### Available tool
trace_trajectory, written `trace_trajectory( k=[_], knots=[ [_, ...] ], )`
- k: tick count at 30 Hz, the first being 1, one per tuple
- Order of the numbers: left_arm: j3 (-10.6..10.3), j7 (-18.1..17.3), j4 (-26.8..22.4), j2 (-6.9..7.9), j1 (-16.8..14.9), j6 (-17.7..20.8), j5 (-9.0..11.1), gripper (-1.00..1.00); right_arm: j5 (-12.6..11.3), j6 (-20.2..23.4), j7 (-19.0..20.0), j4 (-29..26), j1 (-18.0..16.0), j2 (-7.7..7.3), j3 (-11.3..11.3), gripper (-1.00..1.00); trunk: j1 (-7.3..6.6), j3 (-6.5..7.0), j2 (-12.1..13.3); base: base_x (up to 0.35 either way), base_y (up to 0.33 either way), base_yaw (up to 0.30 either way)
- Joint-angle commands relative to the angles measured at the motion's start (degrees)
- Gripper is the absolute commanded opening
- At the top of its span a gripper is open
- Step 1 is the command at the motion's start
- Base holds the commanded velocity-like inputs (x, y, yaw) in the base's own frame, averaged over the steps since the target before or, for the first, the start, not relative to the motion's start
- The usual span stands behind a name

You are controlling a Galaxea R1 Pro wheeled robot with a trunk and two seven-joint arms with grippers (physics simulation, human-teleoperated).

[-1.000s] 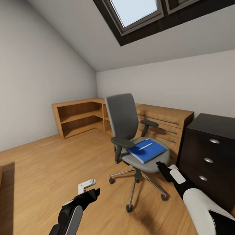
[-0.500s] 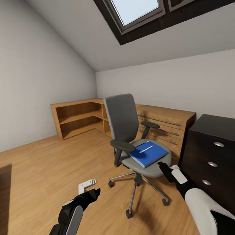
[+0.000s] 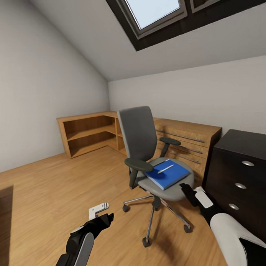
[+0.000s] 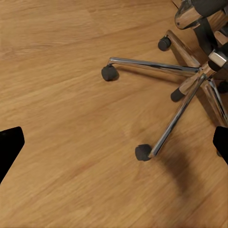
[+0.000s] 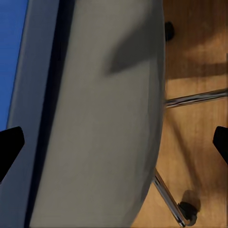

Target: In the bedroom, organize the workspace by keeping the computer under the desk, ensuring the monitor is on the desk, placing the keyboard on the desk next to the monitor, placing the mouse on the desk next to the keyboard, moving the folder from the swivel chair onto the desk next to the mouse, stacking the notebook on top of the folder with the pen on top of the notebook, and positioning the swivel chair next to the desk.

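Observation:
The swivel chair point(image 3: 141, 140) stands mid-room, grey with black armrests and a chrome star base point(image 4: 185, 90). On its seat point(image 5: 104, 118) lies the blue folder point(image 3: 167, 174) with a slim pale pen point(image 3: 165, 169) on top. My right gripper point(image 3: 193, 194) hovers open at the seat's near edge, and its wrist view has the folder's blue point(image 5: 12, 52) at one side. My left gripper point(image 3: 100, 212) hangs open above the floor, short of the chair's casters. The desk, monitor, keyboard, mouse, computer and notebook are out of view.
A black drawer cabinet point(image 3: 242, 175) stands close on the right of the chair. Low light-wood shelving point(image 3: 90, 132) and a wooden drawer unit point(image 3: 187, 140) line the far walls. Bare wooden floor point(image 3: 54, 189) stretches to the left.
Over the last second the whole view shifted slightly, so the chair sits a little lower and nearer. In the last half second almost nothing moved. Both grippers stay open.

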Motion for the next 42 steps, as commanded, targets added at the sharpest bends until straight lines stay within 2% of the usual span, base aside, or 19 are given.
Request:
trace_trajectory(
  k=[1, 12, 23, 32, 38, 42],
  knots=[
    [0.0, 0.5, -0.1, 0.0, 0.0, 0.1, 0.6, 1.0, -0.5, 0.3, -0.3, -0.1, 0.0, -0.14, -0.1, 1.0, -0.01, -0.06, 0.0, 0.0, 0.0, 0.0],
    [0.1, 0.5, -1.5, 0.14, 0.0, 0.3, 0.6, 1.0, -0.6, 0.3, -1.3, 0.0, 0.0, -1.97, -1.0, 1.0, -0.01, -0.06, 0.0, 0.0, 0.0, 0.0],
    [0.3, 0.5, -4.9, 0.18, 0.0, 0.6, 0.8, 1.0, -0.6, 0.3, -2.9, -0.1, 0.0, -2.23, -1.2, 1.0, -0.01, -0.06, 0.0, 0.0, 0.0, 0.0],
    [0.3, 0.5, -5.2, 0.1, 0.0, 0.6, 0.9, 1.0, -0.6, 0.3, -3.0, -0.1, 0.0, -2.23, -1.3, 1.0, 1.96, -1.68, -3.6, 0.0, 0.0, 0.0],
    [0.3, 0.5, -5.1, 0.09, 0.0, 0.6, 1.0, 1.0, -0.6, 0.3, -3.0, -0.1, 0.0, -2.17, -1.3, 1.0, 2.2, -2.99, -3.9, 0.0, 0.0, 0.0],
    [0.2, 0.5, -5.0, 0.09, 0.0, 0.6, 1.0, 1.0, -0.6, 0.3, -3.0, -0.2, 0.0, -2.16, -1.2, 1.0, 2.2, -2.99, -3.9, 0.0, 0.0, 0.0]
  ],
)
